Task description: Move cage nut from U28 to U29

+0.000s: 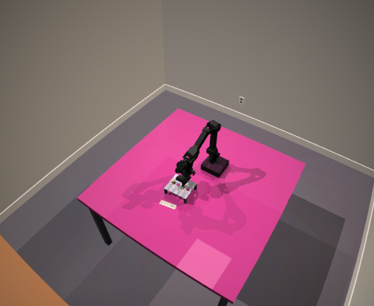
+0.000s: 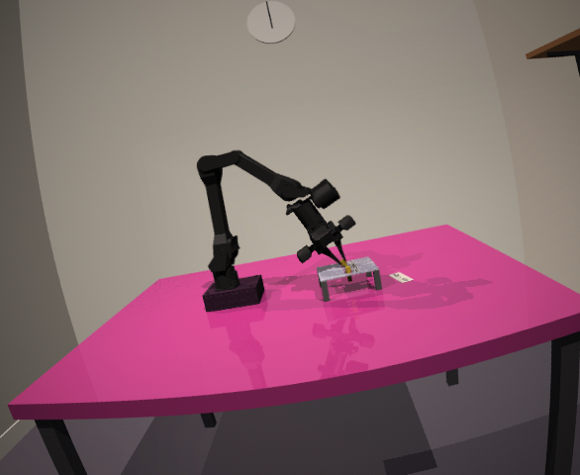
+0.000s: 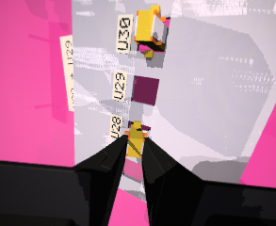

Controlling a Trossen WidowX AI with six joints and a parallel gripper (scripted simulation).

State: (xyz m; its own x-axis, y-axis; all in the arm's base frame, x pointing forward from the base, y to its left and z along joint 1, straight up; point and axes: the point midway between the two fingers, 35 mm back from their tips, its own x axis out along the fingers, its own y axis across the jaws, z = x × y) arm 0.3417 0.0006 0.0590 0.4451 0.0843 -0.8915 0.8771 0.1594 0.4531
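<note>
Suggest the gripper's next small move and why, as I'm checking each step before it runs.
Probably a small straight lift: the gripper is closed on the yellow nut, which sits at the U28 label, while the U29 hole is empty. The nut likely must clear the rail plate first.

Worktop: bright pink. Rail plate: pale grey, with broken white streaks. Two cage nuts, at U28 and at U30: yellow with orange edges, the latter showing grey too. Hole labels: cream, lettered black. Claw: black. Arm: black. Arm base: dark purple. Clock: pale face, dark hand.
</note>
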